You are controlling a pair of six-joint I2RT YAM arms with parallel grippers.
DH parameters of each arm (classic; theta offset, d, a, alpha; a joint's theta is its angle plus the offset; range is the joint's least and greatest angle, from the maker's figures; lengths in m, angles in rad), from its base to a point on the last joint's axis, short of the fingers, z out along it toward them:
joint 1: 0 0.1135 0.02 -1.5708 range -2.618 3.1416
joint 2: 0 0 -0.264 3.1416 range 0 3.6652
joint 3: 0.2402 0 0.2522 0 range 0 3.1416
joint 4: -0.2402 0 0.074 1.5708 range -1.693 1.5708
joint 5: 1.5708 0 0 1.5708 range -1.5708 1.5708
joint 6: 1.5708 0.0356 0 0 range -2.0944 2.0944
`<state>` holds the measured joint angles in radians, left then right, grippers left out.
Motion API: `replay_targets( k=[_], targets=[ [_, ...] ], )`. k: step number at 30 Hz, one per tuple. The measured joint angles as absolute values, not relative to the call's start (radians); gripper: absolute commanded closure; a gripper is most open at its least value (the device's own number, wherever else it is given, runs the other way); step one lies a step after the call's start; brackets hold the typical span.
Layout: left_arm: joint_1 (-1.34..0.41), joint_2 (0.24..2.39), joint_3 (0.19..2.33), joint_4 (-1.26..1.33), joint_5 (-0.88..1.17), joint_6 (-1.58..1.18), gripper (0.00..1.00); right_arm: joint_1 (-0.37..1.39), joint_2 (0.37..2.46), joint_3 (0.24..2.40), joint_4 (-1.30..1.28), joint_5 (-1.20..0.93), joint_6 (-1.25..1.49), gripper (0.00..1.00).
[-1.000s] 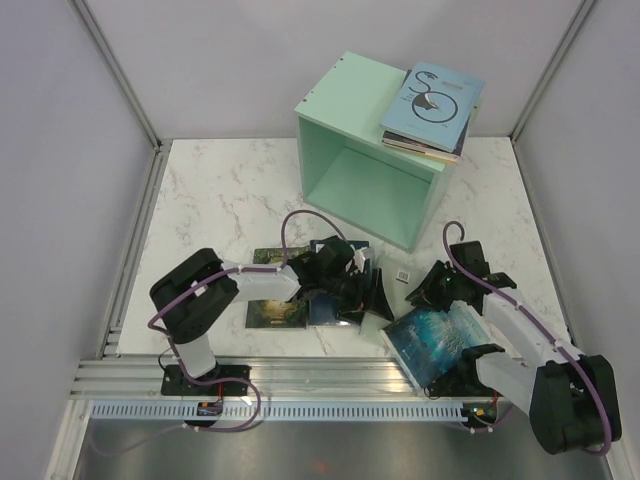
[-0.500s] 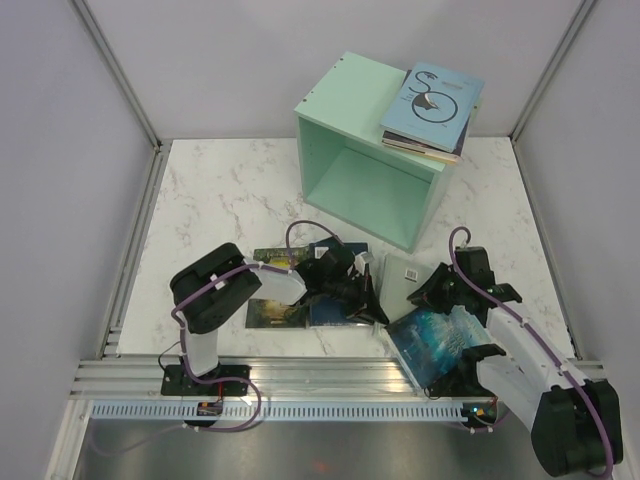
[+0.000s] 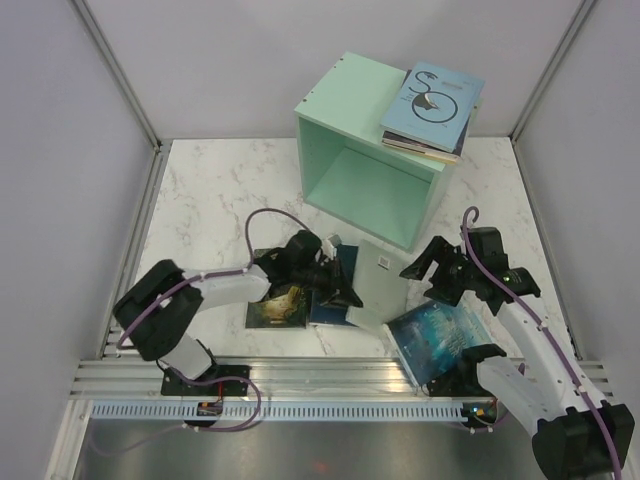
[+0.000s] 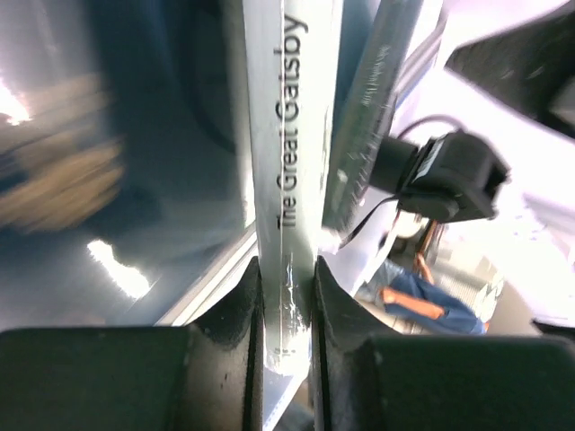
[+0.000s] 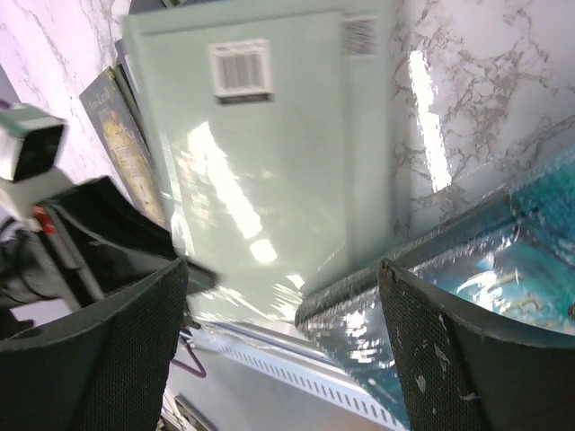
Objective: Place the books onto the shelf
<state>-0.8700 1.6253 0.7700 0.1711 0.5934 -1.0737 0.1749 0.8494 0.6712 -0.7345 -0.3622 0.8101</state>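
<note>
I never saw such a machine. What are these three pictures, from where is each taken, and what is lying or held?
Two robot arms are bolted at the near edge of a white marble table. The wide picture comes from a fixed camera above; each close picture comes from a camera on one wrist. The left arm has its jaws shut on the spine of a thin pale mint book, held tilted. The right arm is beside it, jaws open, holding nothing. An icy blue book, a green-gold book and a navy book lie flat. Behind stands the mint-green wooden box shelf, a stack of books on top.
</note>
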Motion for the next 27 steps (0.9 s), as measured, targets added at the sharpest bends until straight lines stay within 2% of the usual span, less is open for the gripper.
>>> replay_targets(
  k=[7, 15, 20, 27],
  targets=[
    [-0.633, 1.365, 0.686, 0.037, 0.606, -1.027, 0.98, 0.175, 0.828, 0.629, -0.701, -0.415, 0.841, 0.11],
    [-0.554, 1.308, 0.695, 0.012, 0.693, -0.974, 0.98, 0.175, 0.74, 0.466, -0.643, -0.48, 0.947, 0.12],
    [-0.551, 1.364, 0.796, -0.013, 0.723, -0.943, 0.98, 0.175, 0.676, 0.464, -0.644, -0.493, 0.964, 0.13],
    [-0.549, 1.615, 1.036, 0.02, 0.734, -0.925, 0.98, 0.175, 0.59, 0.462, -0.699, -0.493, 0.966, 0.13]
  ],
)
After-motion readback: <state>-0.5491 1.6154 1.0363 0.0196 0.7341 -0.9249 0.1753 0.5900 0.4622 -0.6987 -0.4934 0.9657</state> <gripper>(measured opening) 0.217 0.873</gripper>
